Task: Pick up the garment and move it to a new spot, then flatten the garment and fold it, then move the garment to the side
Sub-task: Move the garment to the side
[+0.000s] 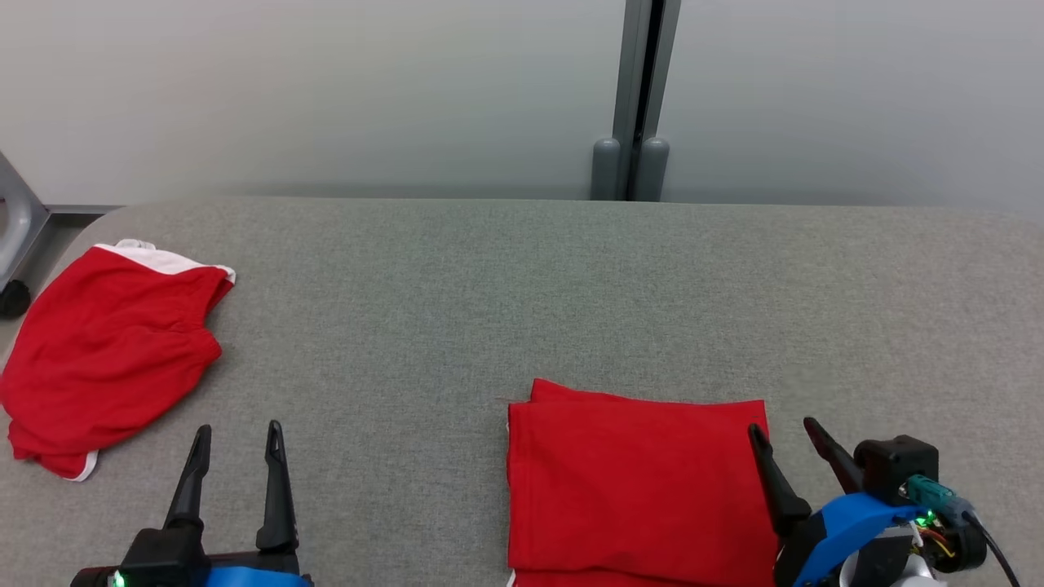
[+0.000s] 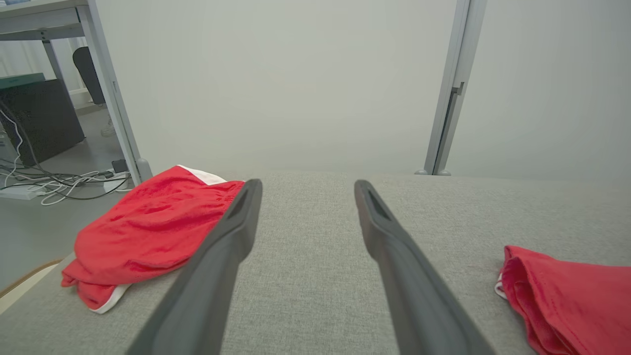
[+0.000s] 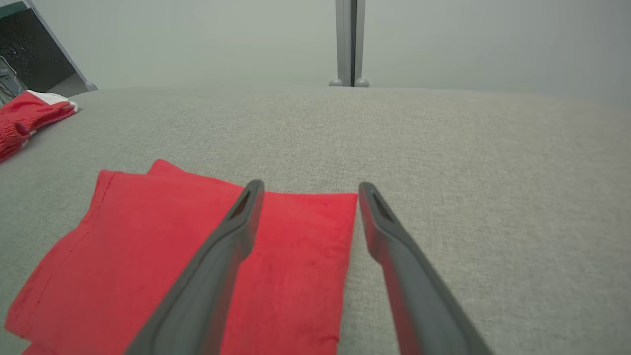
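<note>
Folded garment (image 1: 636,481): was plain red; second garment (image 1: 106,350): was red with white trim; bench (image 1: 489,293): was grey, fine flecked weave; left gripper (image 1: 236,436), right gripper (image 1: 781,432): were black, blue housings; wall (image 1: 326,81): was pale grey

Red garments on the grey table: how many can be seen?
2. A folded red garment lies by the right fingers; a rumpled red garment with white trim lies at the table's left end.

Left arm (image 1: 214,564) points straight ahead, jaws wide apart, empty; right arm (image 1: 848,522) tilts leftward, jaws equally wide
</note>
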Motion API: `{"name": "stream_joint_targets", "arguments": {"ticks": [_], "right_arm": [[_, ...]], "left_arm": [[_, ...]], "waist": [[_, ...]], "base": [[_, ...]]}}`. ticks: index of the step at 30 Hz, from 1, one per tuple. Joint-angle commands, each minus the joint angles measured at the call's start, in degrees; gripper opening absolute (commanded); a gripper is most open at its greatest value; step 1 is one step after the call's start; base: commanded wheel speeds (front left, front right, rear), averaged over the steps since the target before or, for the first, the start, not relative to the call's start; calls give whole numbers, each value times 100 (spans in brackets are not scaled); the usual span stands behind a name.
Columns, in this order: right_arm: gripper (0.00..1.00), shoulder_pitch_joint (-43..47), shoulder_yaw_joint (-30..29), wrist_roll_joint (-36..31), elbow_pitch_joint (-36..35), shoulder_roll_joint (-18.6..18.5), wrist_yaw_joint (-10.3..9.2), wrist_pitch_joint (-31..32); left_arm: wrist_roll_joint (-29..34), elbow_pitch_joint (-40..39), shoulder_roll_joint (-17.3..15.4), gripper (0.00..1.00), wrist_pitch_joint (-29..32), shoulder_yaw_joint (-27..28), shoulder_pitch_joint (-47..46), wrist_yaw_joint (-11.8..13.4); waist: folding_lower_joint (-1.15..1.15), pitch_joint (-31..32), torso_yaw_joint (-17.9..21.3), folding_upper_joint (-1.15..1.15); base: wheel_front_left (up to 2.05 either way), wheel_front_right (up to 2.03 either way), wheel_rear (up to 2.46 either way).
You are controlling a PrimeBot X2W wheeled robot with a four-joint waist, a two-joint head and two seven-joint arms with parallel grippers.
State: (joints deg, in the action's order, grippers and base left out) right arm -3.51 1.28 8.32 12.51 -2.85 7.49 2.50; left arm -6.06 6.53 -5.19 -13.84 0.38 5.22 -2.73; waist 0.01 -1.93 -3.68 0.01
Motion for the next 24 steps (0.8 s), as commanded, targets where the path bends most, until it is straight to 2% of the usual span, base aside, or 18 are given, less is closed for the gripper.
{"name": "stream_joint_targets", "arguments": {"ticks": [1,8,15,24], "right_arm": [[100,-128,-59,-10,240,-9,1,-40],[100,-299,-148,-26,1113,-9,1,-243],[100,-465,-126,100,1689,-10,1,-417],[100,-459,511,654,2266,27,9,-503]], "left_arm": [[-31,27,-9,100,-48,-33,-146,-8],[-52,83,15,100,-90,-78,-279,41],[-74,154,17,100,-111,-110,-380,60],[-94,227,28,100,-132,-172,-478,69]], "waist": [[-1,-98,-86,-1],[-1,-357,-185,-1],[-1,-483,-213,-1],[-1,-540,-240,-1]], "base": [[0,0,0],[0,0,0],[0,0,0],[0,0,0]]}}
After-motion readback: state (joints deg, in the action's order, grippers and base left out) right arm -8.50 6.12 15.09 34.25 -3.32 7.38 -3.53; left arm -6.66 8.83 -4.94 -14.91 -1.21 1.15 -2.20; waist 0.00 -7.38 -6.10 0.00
